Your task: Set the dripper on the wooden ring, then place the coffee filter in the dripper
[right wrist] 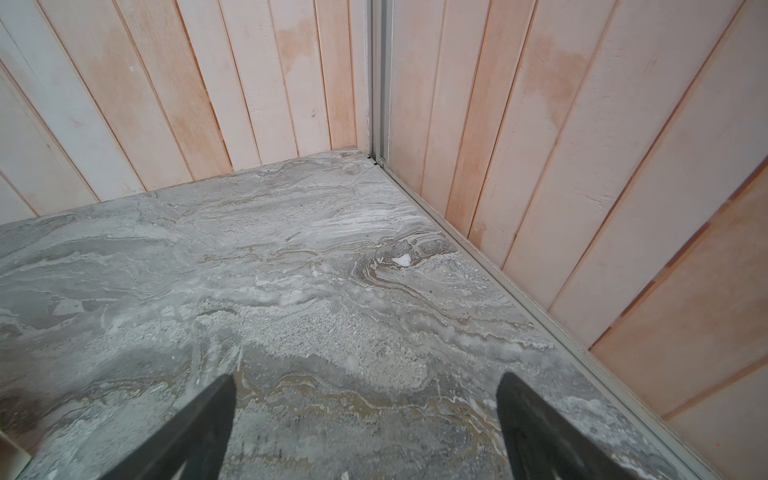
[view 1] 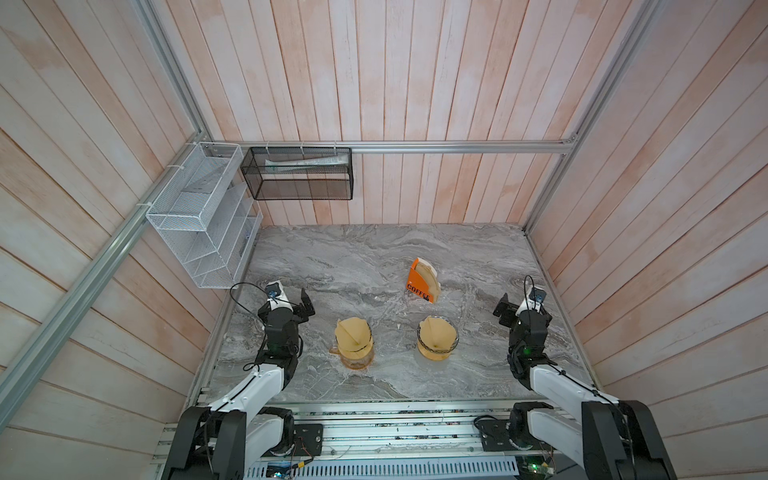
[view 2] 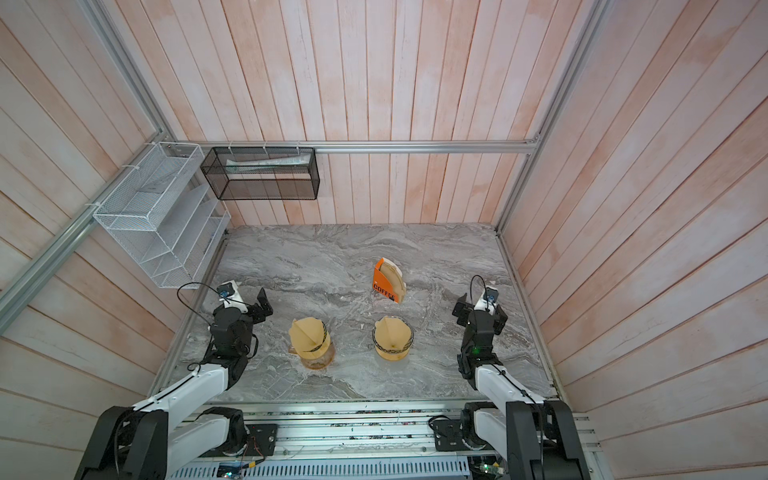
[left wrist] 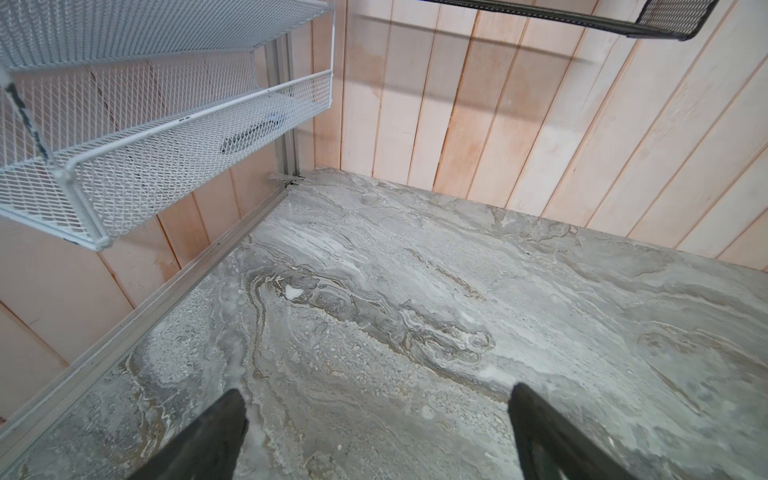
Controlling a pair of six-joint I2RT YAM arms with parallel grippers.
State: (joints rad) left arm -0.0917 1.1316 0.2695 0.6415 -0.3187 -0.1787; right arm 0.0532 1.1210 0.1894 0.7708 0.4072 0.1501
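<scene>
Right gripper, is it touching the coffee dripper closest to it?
Apart. In both top views, bare marble lies between the open right gripper and the nearer dripper.

Coffee filter [view 1: 436, 334] inside glass dripper [view 1: 435, 354]

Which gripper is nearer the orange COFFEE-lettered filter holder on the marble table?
Right. The right gripper sits right of the orange COFFEE-lettered filter holder, slightly toward the robot; the left gripper is farther away on its left.

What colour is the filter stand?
The stand is orange with black lettering, clearest in a top view.
</scene>
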